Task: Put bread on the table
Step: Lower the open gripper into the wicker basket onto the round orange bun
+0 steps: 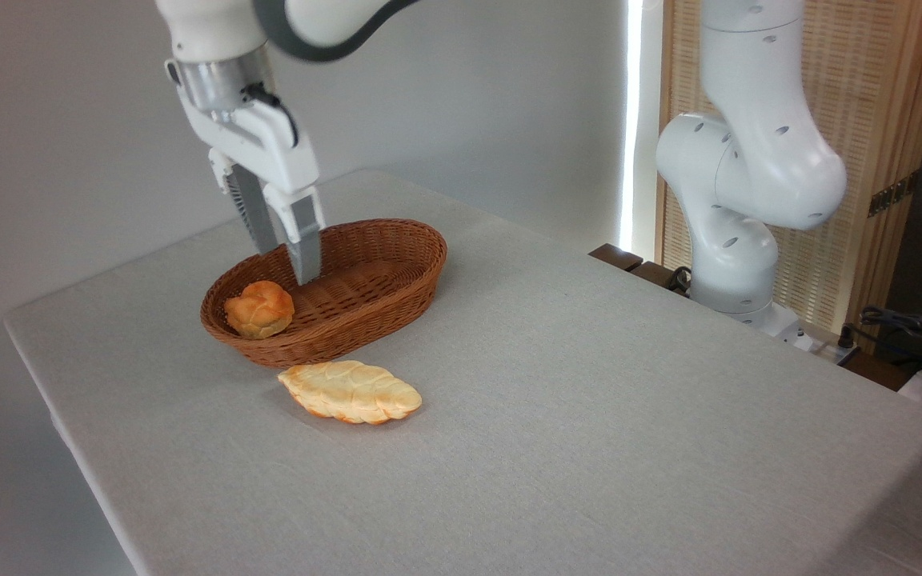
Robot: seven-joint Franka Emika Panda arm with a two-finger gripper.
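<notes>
- Fingers (289, 260) of the white Panda arm hang in the left-centre of the frame, spread fully apart with nothing between them, tips well above the back half of the wicker basket (397, 276).
- Bun (259, 309), the small round knotted one with the orange-golden crust, sits in the left end of the basket, below and slightly left of the fingertips; the two look near but apart.
- Best approach, to my judgement: shift the fingers left and toward the front of the frame until they straddle the bun, then descend so the pads meet its widest part, not the braided top.
- Basket wall curves close behind the bun, so one finger needs room between crust and wicker; catching the rim could drag the basket.
- Closing gently seems wise, since the rounded crust may slip or dent.
- Braided leaf-shaped loaf (350, 392) lies on the grey table (589, 416) just in front of the basket; a clear spot to the right of it would suit the bun.
</notes>
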